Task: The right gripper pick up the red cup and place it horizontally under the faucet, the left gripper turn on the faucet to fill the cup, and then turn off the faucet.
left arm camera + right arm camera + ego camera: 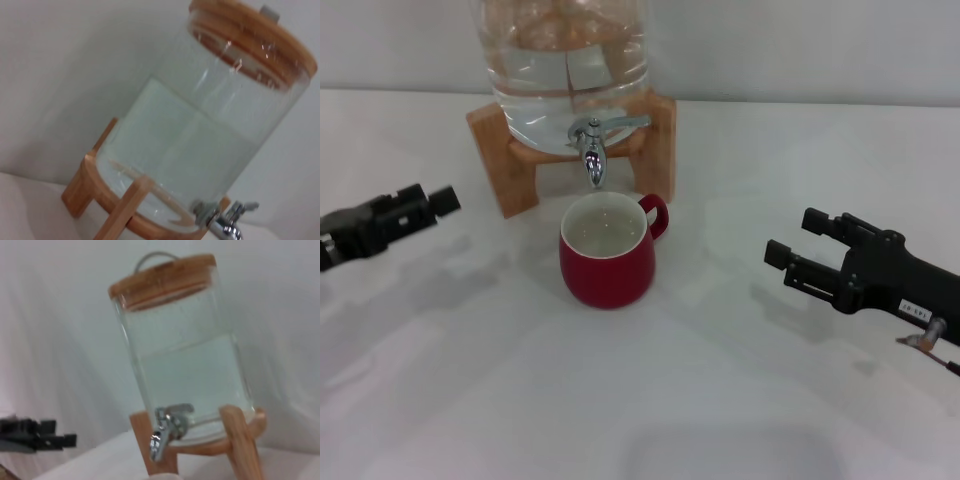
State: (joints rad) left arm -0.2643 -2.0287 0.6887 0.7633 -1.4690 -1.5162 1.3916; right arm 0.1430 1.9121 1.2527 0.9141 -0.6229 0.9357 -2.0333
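The red cup (608,252) stands upright on the white table, directly below the spout of the chrome faucet (592,150). Its handle points to the back right, and water seems to stand in its cream inside. No stream shows at the spout, and the flat lever points right. My right gripper (792,236) is open and empty, low over the table well to the right of the cup. My left gripper (442,202) is at the left edge, well clear of the cup and faucet. The faucet also shows in the left wrist view (227,222) and the right wrist view (162,432).
The clear water jar (565,60) sits on a wooden stand (505,150) at the back centre, partly filled, with a wooden lid (162,277). A pale wall rises behind it. The left gripper (60,440) shows far off in the right wrist view.
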